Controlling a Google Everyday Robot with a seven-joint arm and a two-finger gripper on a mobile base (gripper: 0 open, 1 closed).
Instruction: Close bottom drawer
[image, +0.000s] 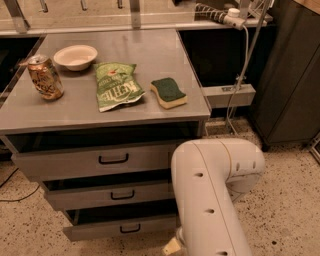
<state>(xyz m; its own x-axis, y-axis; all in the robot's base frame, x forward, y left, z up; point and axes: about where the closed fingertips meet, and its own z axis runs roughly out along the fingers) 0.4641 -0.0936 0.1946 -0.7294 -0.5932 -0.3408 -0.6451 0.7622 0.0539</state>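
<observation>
Gripper (171, 247) showing only as beige tip under white arm (210, 200) at bottom edge; grip state impossible to tell. Bottom drawer (120, 227) standing pulled out, just left of it.

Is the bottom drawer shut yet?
Open: the bottom drawer is pulled forward, its dark interior showing behind the front panel. The gripper shows only as a beige tip under the arm.

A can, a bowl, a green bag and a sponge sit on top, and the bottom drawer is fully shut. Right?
No: the camera view shows the bottom drawer pulled out, its front forward of the middle drawer. The can, bowl, green bag and sponge do sit on top. The pincer shows only as a beige tip under the white arm at the lower edge.
</observation>
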